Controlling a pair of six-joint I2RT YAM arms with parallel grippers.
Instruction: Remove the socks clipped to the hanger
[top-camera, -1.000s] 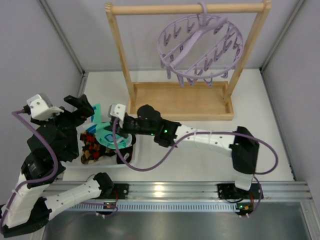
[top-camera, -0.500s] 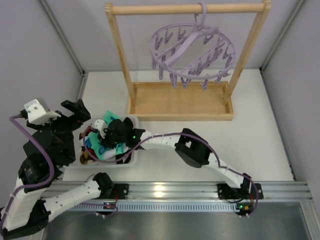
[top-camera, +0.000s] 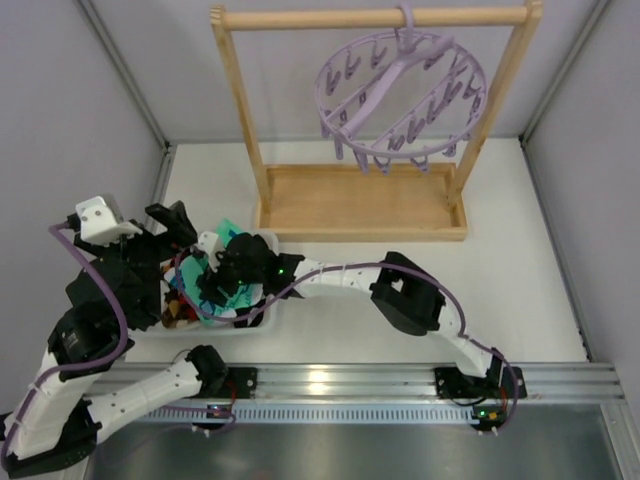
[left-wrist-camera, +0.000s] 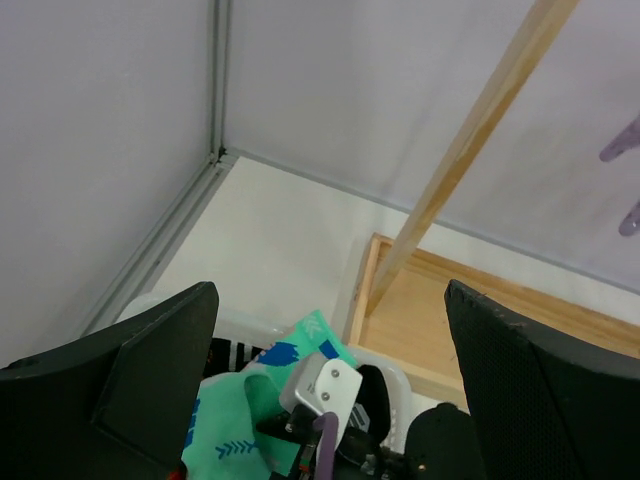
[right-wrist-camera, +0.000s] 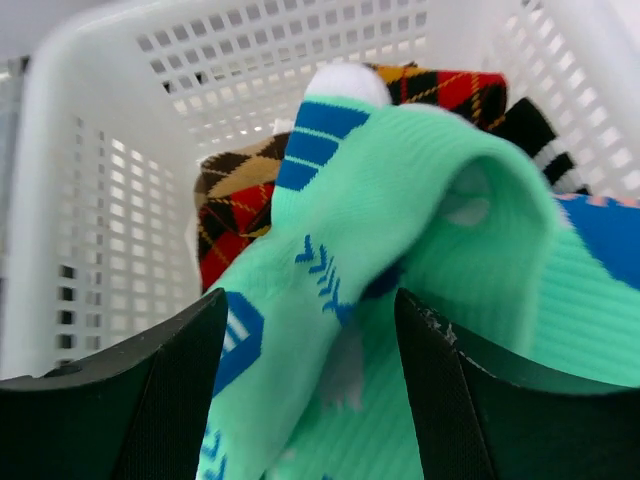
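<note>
the right gripper (right-wrist-camera: 310, 335) sits low in the white basket (right-wrist-camera: 110, 130), fingers spread. the mint-green sock (right-wrist-camera: 400, 200) lies bunched and loose between and just ahead of them, on top of the other socks (right-wrist-camera: 235, 215). to finish the drop well, lift straight up with the fingers kept wide so no fold rides along. the left gripper (left-wrist-camera: 330, 300) hangs spread above the basket, holding nothing. the hanger (top-camera: 400, 95), well beyond both, shows no sock clipped to it.

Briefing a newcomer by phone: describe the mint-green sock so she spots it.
Beside the left foot of the wooden rack sits a white perforated basket. The mint-green sock lies on top of its pile, with blue marks, among tartan and striped socks.
</note>
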